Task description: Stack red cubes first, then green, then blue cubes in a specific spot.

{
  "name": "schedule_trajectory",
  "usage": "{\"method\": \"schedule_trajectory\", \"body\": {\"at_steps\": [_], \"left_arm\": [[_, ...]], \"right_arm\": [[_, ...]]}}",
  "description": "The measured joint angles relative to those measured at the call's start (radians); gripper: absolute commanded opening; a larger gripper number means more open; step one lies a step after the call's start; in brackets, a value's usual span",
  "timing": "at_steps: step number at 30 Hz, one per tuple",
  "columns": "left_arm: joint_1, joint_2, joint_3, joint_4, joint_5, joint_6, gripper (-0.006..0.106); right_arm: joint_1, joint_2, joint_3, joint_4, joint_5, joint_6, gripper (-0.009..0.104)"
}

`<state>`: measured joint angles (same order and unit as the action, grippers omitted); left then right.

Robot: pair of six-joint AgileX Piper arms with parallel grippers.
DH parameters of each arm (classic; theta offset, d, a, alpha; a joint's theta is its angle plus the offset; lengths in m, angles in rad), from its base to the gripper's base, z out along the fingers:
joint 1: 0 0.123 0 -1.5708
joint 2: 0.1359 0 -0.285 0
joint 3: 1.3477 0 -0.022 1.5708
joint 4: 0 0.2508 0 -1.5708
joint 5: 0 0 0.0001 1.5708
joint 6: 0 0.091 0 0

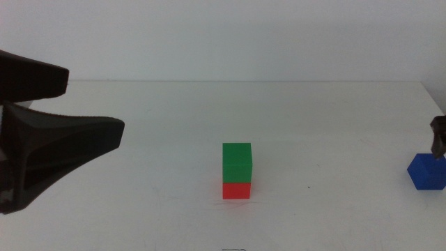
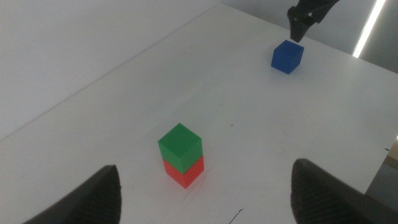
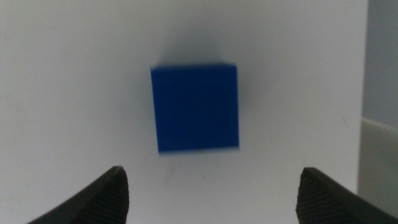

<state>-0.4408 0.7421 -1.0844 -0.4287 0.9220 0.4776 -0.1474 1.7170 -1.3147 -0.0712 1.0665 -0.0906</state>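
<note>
While the green cube [image 1: 237, 162] sits squarely on the red cube [image 1: 236, 189] near the middle of the white table [image 1: 313, 118], the blue cube [image 1: 426, 171] lies well apart from that stack, on the tabletop close to the right edge of the middle view. The two stacked cubes are touching, with the green one fully covering the red one's top face.

The right gripper [image 3: 211, 190] hangs directly above the blue cube, jaws spread wider than the cube, one to each side and neither touching it. In the middle view only a dark tip of this gripper shows, just above the cube's upper right corner. The blue cube rests flat on the table, not lifted.

The left gripper [image 2: 205, 193] is held back on the left side of the table, jaws wide apart and holding nothing. Its wrist view looks across the stack toward the blue cube.

Bare tabletop lies between the stack and the blue cube; nothing stands between them. The table's right edge runs near the blue cube.
</note>
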Motion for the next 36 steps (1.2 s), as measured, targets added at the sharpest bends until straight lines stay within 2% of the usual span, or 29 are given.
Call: {"method": "schedule_trajectory", "body": {"at_steps": [4,24,29,32,33,34,36], "left_arm": [[0.000,0.000,0.000,0.000,0.000,0.000,0.094],[0.000,0.000,0.000,0.000,-0.001,0.000,0.094],[0.000,0.000,0.000,0.000,-0.001,0.000,0.094],[0.000,0.000,0.000,0.000,-0.001,0.000,0.094],[0.000,0.000,0.000,0.000,-0.001,0.000,0.094],[0.000,0.000,0.000,0.000,-0.001,0.001,0.094],[0.000,0.000,0.000,0.000,-0.001,0.003,0.094]], "right_arm": [[0.000,0.029,0.000,0.023,-0.057,-0.016,0.094],[0.000,0.184,0.000,0.026,-0.124,-0.030,0.094],[0.000,0.213,-0.001,0.026,-0.137,-0.030,0.087],[0.000,0.225,-0.001,0.026,-0.137,-0.030,0.066],[0.000,0.226,-0.002,0.026,-0.137,-0.030,0.041],[0.000,0.226,-0.006,0.038,-0.132,-0.030,-0.001],[0.000,0.226,-0.006,0.044,-0.120,-0.030,-0.001]]}}
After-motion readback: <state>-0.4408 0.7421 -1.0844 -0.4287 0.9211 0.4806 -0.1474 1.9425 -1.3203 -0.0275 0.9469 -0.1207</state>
